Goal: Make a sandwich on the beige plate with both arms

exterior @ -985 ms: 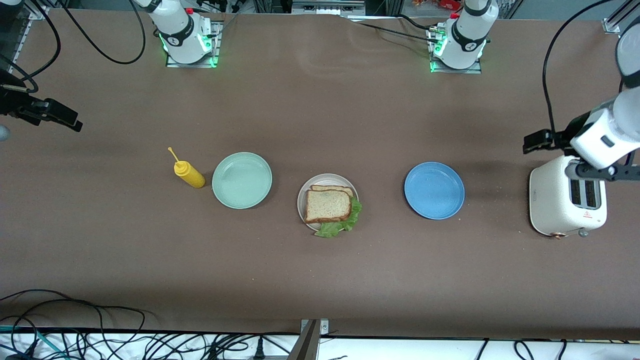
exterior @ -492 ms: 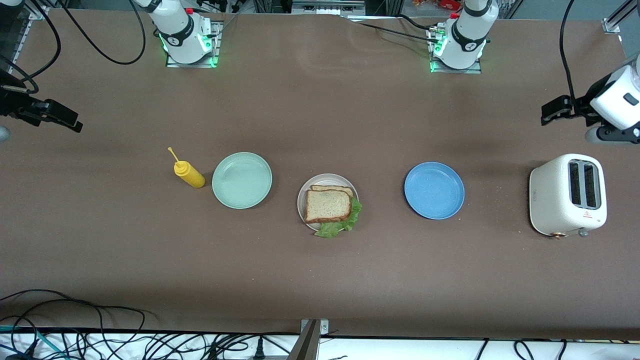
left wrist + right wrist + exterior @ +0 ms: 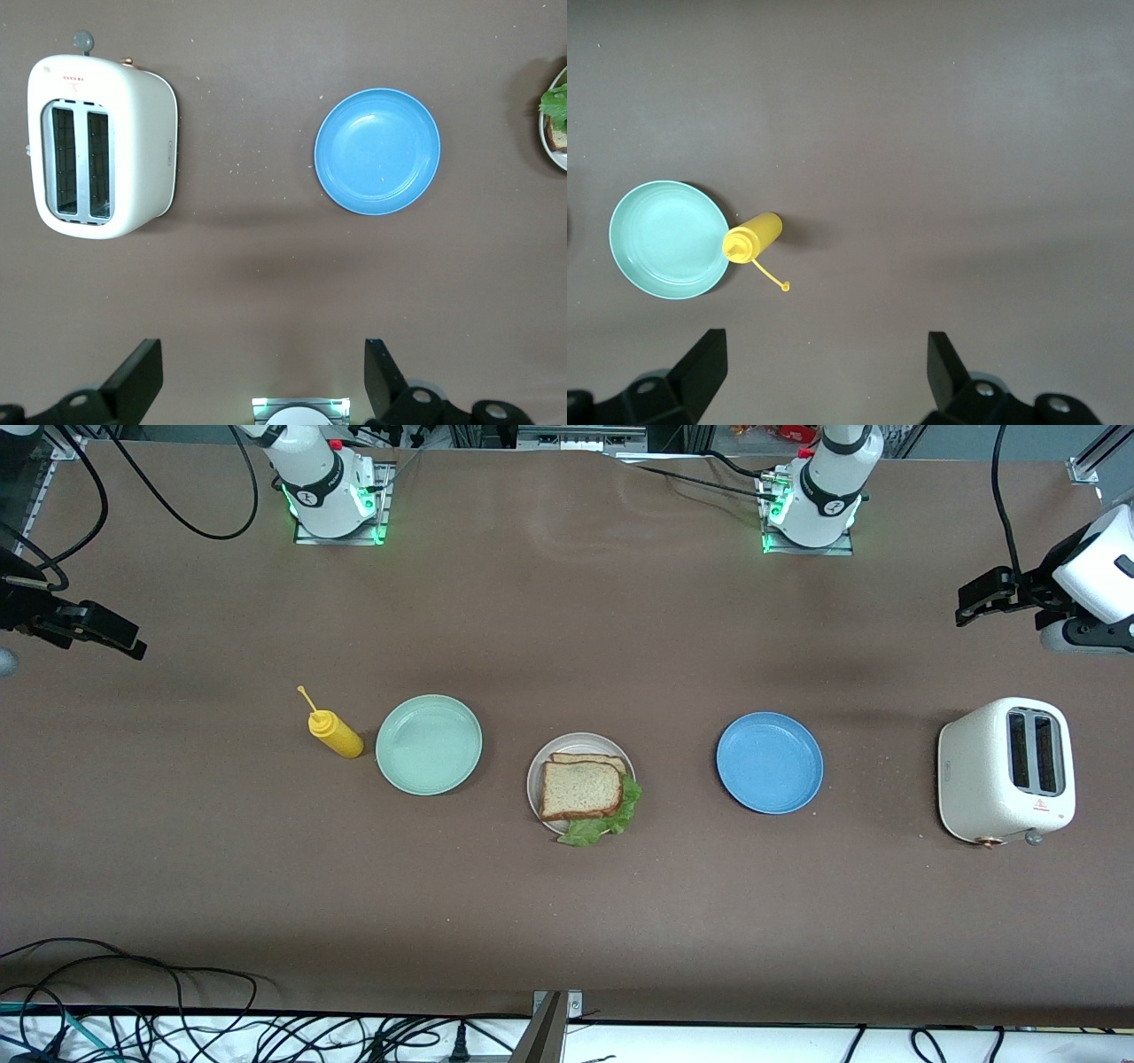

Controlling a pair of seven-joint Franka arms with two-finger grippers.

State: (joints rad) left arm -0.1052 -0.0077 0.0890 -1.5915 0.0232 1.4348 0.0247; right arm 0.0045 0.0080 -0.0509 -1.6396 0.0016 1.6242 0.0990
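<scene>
Table (image 3: 567,921): a long brown table carries everything, with the two arm bases along its edge farthest from the front camera.
Left arm (image 3: 828,487): its base stands at one end of that row; its white forearm shows at the frame's edge, partly cut off.
Right arm (image 3: 319,483): its base stands at the other end; most of the arm lies out of frame.
Toaster (image 3: 1005,771): white, two slots, at the left arm's end of the table, both slots look empty.
Blue plate (image 3: 769,763): between the toaster and the beige plate, nothing on it.
Mint-green plate (image 3: 429,744): toward the right arm's end, just beside the mustard bottle.
Beige plate (image 3: 554,757): mid-table, between the mint-green and blue plates, mostly covered by the sandwich.
Sandwich (image 3: 580,790): lies on the beige plate, top slice shifted slightly off the lower one, lettuce (image 3: 607,824) spilling over the rim on the side nearer the front camera. It sits well apart from both grippers. In the left wrist view only a sliver of it shows at the frame's edge.
Left gripper (image 3: 264,376): up in the air over bare table near the toaster, fingers spread wide, holding nothing.
Right gripper (image 3: 824,372): over bare table at the right arm's end, fingers spread wide, holding nothing; in the front view it is half cut off.
Mustard bottle (image 3: 335,733): yellow, upright, thin nozzle pointing away from the mint-green plate.
</scene>
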